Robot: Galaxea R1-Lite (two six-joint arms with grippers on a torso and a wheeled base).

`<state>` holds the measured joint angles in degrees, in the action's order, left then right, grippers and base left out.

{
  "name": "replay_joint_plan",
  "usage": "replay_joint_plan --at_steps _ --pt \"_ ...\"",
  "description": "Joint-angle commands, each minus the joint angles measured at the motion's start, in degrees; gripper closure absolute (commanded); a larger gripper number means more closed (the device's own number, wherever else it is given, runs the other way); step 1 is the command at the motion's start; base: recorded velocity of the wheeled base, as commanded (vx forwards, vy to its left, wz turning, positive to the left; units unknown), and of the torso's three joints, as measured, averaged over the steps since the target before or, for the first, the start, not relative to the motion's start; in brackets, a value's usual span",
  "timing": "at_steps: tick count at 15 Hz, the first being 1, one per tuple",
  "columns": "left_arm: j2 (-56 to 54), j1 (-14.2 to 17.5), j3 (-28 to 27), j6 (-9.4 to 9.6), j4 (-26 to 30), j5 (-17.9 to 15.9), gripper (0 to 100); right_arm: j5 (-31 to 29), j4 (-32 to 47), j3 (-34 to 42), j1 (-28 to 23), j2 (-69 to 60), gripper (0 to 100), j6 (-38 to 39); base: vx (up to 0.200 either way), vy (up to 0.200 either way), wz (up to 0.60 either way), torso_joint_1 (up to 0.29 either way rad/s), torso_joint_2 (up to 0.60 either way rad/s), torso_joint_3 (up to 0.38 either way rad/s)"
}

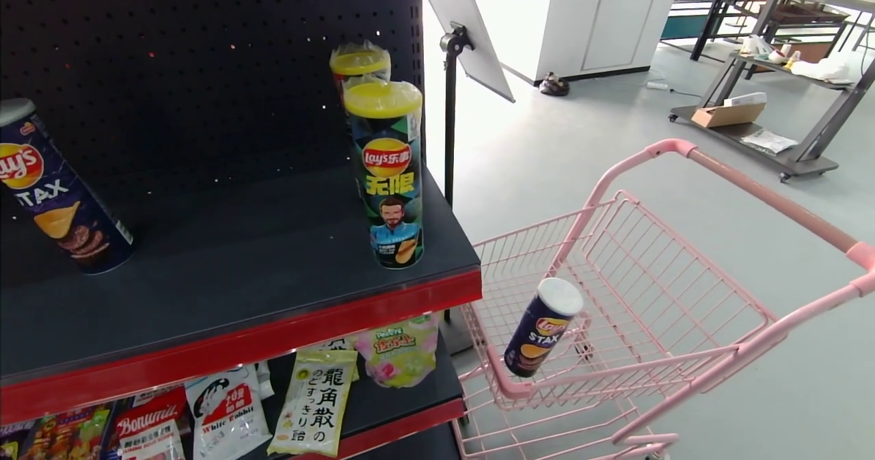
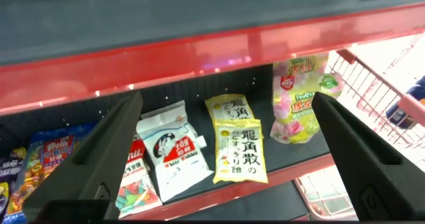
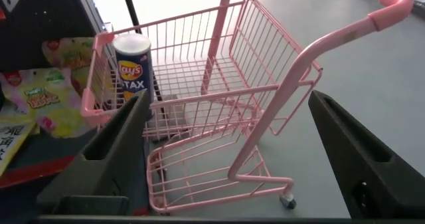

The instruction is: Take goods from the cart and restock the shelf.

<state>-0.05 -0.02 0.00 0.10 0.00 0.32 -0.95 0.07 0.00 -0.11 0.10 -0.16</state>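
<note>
A dark blue chip can point(image 1: 543, 327) with a white lid leans in the front corner of the pink cart point(image 1: 683, 149), right of the shelf. On the upper shelf board point(image 1: 239, 255) stand a matching dark blue can point(image 1: 58, 186) at the left and two yellow-lidded cans point(image 1: 389, 173) at the right end, one behind the other. My right gripper point(image 3: 232, 157) is open, hanging above and in front of the cart point(image 3: 312, 58), with the can point(image 3: 133, 68) beyond its fingers. My left gripper point(image 2: 226, 164) is open, facing the lower shelf's snack bags point(image 2: 240, 151) under the red shelf edge point(image 2: 199, 58).
Snack bags point(image 1: 314, 402) lie along the lower shelf. A black stand with a tilted board point(image 1: 451, 104) rises just behind the shelf's right end. A white cabinet point(image 1: 601, 16) and a wheeled rack point(image 1: 765, 125) stand farther back. Open grey floor surrounds the cart.
</note>
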Motion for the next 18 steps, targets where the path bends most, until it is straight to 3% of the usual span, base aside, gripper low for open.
replay_joint_plan --at_steps 1,12,18 --pt "0.0 0.0 0.0 -0.01 0.0 0.0 0 0.0 -0.1 0.0 0.0 0.0 0 0.0 0.0 0.0 0.0 -0.144 0.4 0.242" --pt "0.0 0.0 0.0 -0.01 0.0 0.0 0 0.0 0.0 0.0 0.0 0.0 0 0.0 0.0 0.0 0.0 -0.16 0.51 0.349" --pt "0.0 -0.1 0.0 -0.01 0.0 0.0 0 0.3 0.0 0.0 0.2 0.3 0 -0.3 0.0 0.0 0.0 -0.029 0.11 0.082"
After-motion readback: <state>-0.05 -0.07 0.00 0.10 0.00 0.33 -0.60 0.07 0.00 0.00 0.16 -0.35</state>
